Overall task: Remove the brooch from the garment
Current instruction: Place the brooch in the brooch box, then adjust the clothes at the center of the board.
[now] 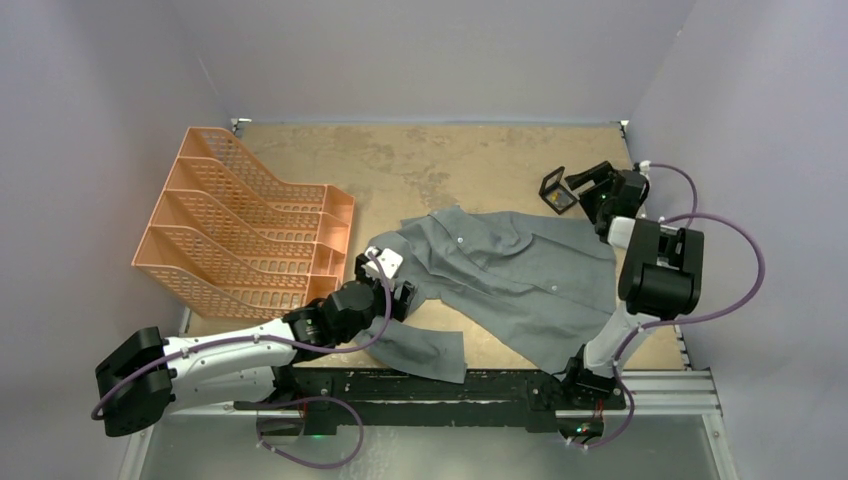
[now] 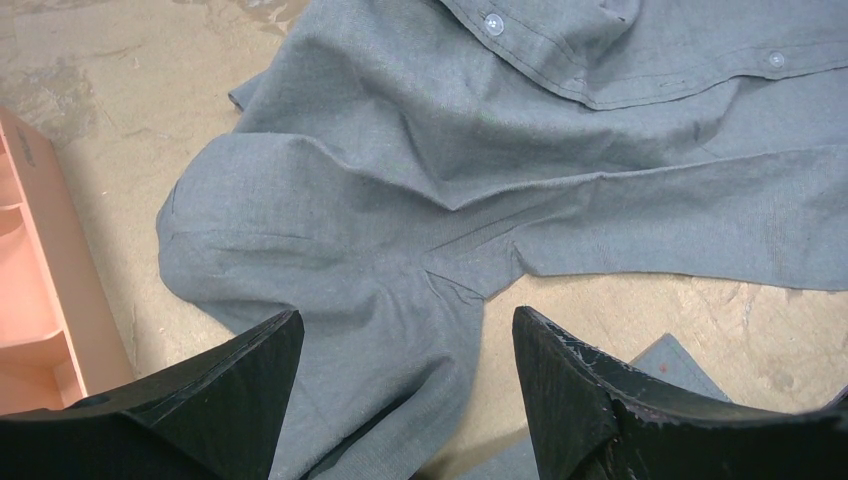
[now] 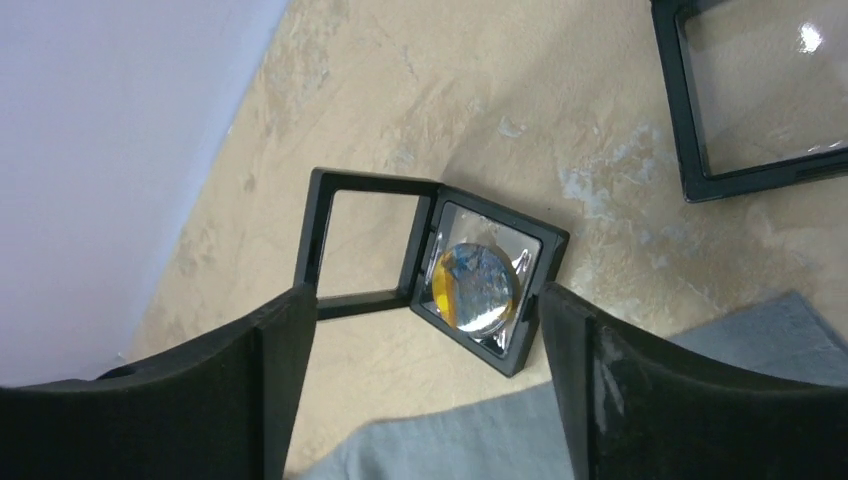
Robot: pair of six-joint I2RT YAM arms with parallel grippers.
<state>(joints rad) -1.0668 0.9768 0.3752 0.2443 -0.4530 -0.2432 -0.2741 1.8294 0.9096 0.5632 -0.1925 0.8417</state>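
The grey shirt lies spread on the table, and it also shows in the left wrist view. A round yellow and blue brooch lies in an open black case on the bare table just beyond the shirt's edge; the case also shows from above. My right gripper is open and empty, hovering over the case and the shirt's edge, at the back right of the top view. My left gripper is open and empty above the shirt's sleeve.
An orange multi-slot file rack stands at the left, and its edge shows in the left wrist view. A second black frame case lies further back right. Grey walls enclose the table.
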